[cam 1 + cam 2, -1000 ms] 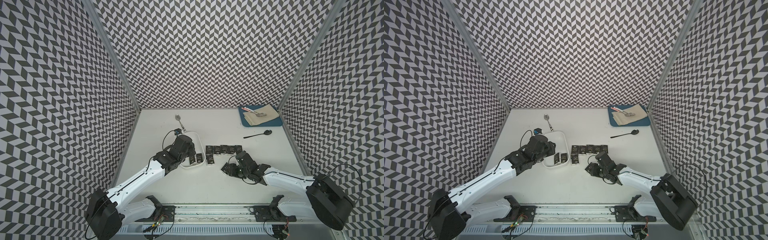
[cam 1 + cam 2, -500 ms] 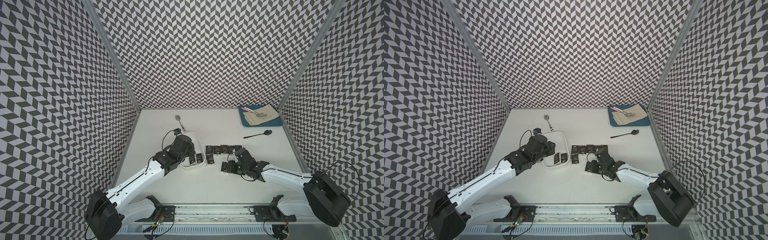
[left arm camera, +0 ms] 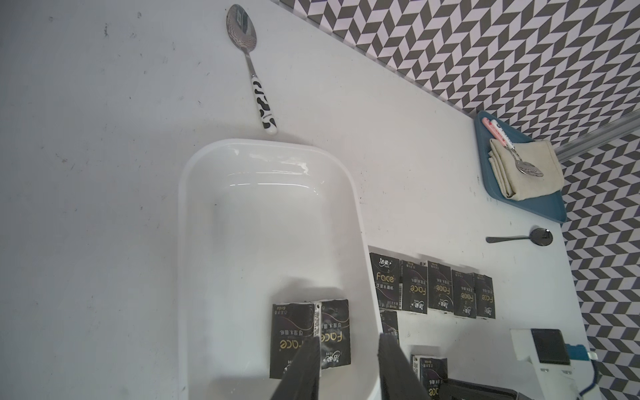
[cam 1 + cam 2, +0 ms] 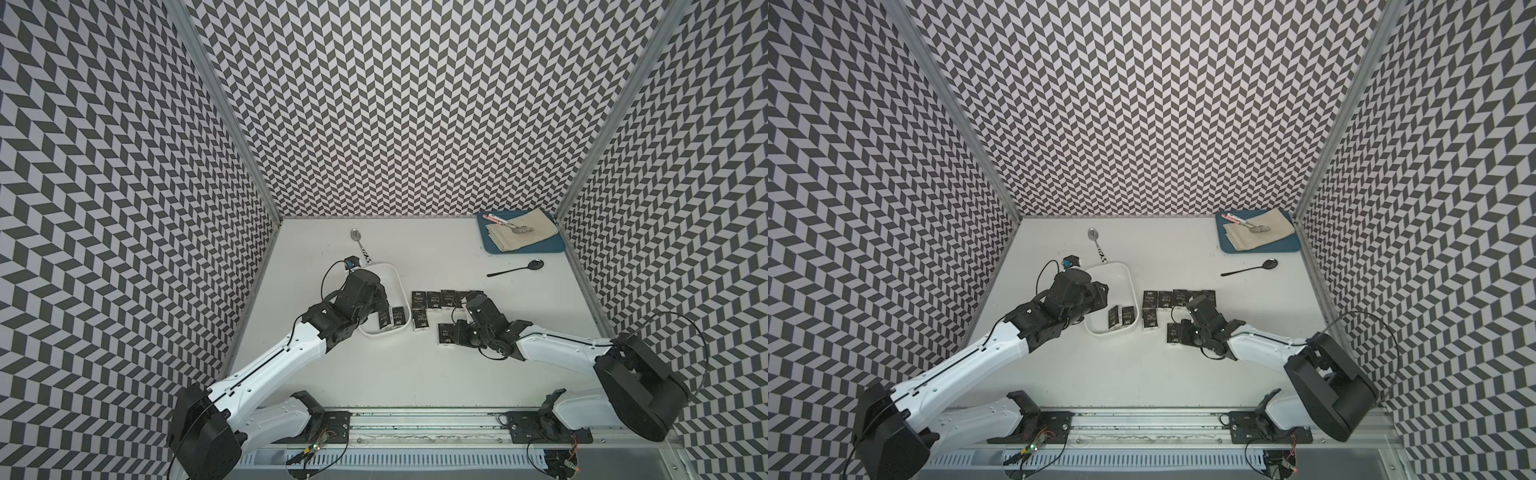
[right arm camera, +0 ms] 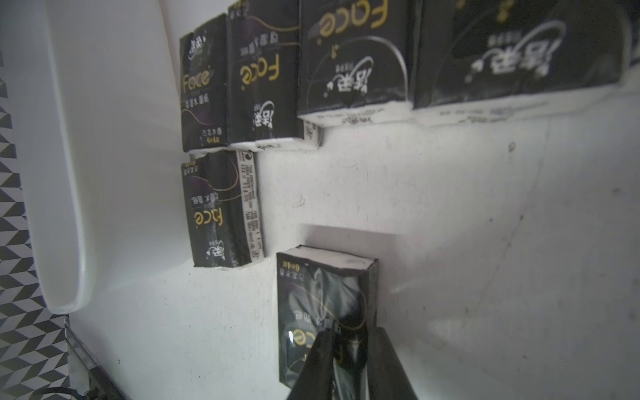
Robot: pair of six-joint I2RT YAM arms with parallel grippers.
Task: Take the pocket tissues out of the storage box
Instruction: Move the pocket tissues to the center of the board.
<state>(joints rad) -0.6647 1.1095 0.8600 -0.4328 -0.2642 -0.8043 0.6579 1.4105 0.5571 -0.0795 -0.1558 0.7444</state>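
Note:
The white storage box (image 4: 401, 291) (image 3: 356, 221) holds two black pocket tissues (image 4: 390, 328) (image 3: 310, 332) side by side at its near end. My left gripper (image 3: 348, 341) hovers part open well above the box, holding nothing. Several more packets (image 4: 440, 299) (image 5: 263, 79) lie in a row on the table right of the box, with one (image 4: 419, 330) below the row. A lone packet (image 4: 444, 334) (image 5: 322, 298) lies flat nearer the front. My right gripper (image 5: 349, 334) rests on its near end, fingers drawn close, crinkled wrapper filling the narrow gap.
A cow-patterned spoon (image 4: 360, 245) lies behind the box, and a black spoon (image 4: 517, 268) lies at the right. A blue tray (image 4: 528, 250) with a beige cloth and a spoon sits in the back right corner. Patterned walls enclose three sides.
My right arm has swung its wrist toward the row, and its jaws have narrowed over the lone packet, which has turned straight and shifted slightly left. The left arm has moved slightly.

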